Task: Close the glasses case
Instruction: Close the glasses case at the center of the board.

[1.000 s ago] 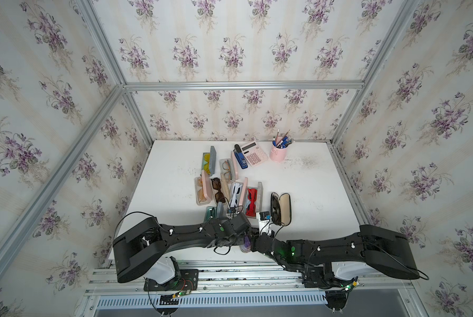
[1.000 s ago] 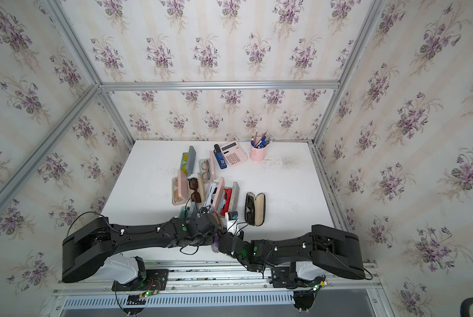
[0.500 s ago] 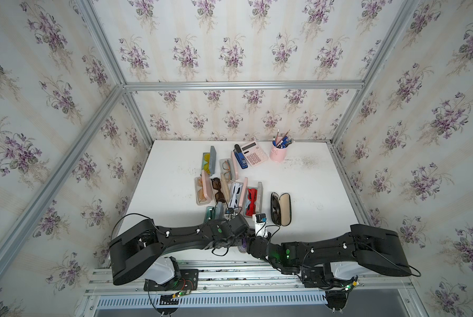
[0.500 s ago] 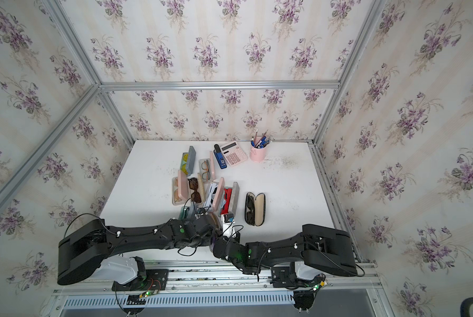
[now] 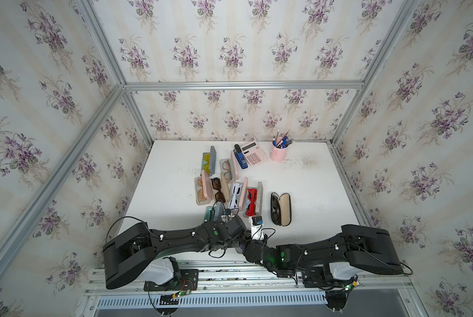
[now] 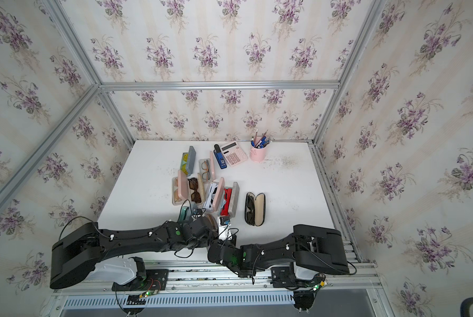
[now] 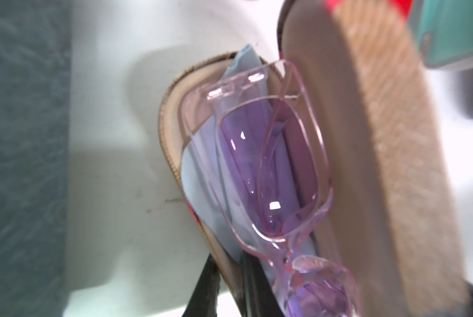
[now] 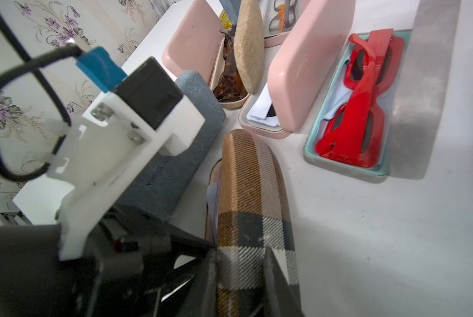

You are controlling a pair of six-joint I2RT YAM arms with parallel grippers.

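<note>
1. At the near edge of the surface (image 5: 312,192), between the two wrists, sits the plaid glasses case (image 8: 250,175). It is open, and its lid (image 7: 381,137) stands steeply over the lower shell (image 7: 172,123).
2. The left claw (image 7: 227,277) is pinched closed on the lower shell's rim.
3. The right claw (image 8: 239,263) grips the near end of the lid, with one finger against each face.
4. Inside the case, purple glasses (image 7: 268,170) lie on a pale blue cloth (image 7: 199,175).
5. An open grey case (image 8: 175,153) lies just beside it.
6. Beyond that, red sunglasses (image 8: 359,101) lie in an open teal-lined case, beside a pink case (image 8: 304,68) holding white glasses.
7. To the robot's right, an open black case (image 5: 280,208) holds dark glasses and stands apart from the cluster.
8. Near the back wall are a blue stapler (image 5: 240,160), a pink calculator (image 5: 253,157) and a pink pen cup (image 5: 278,153).
</note>
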